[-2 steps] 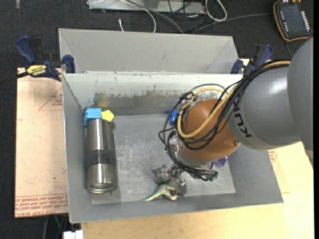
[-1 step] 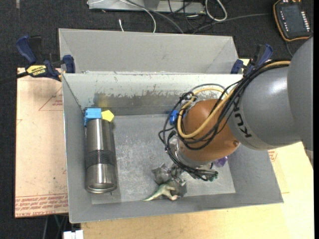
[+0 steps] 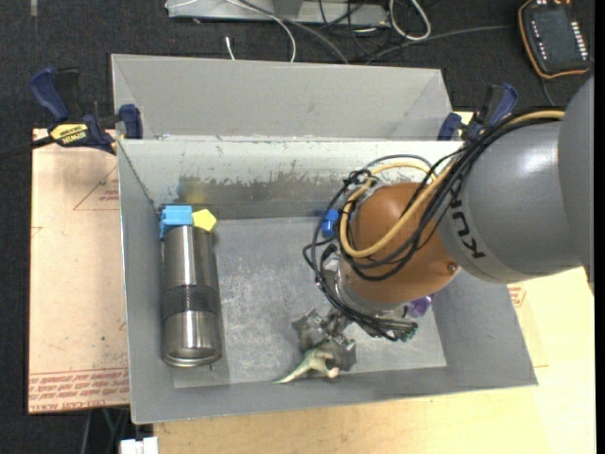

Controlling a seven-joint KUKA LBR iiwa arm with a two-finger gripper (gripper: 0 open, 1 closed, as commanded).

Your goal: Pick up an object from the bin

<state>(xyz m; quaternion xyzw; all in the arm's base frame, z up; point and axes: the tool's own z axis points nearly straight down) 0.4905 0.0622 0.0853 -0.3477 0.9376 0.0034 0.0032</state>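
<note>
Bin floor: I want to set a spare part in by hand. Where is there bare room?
The widest bare patch is the middle strip of the floor, between the steel cylinder along the left wall and the gripper. Crowded: at the front, where the gripper hangs over a pale toy figure, and the arm covers the right side.

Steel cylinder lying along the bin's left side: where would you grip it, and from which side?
Probably across the middle of the steel cylinder, coming straight down from above. It lies on its side lengthwise, so its round body offers two opposite flanks; the blue cap end is crowded by a yellow piece.
</note>
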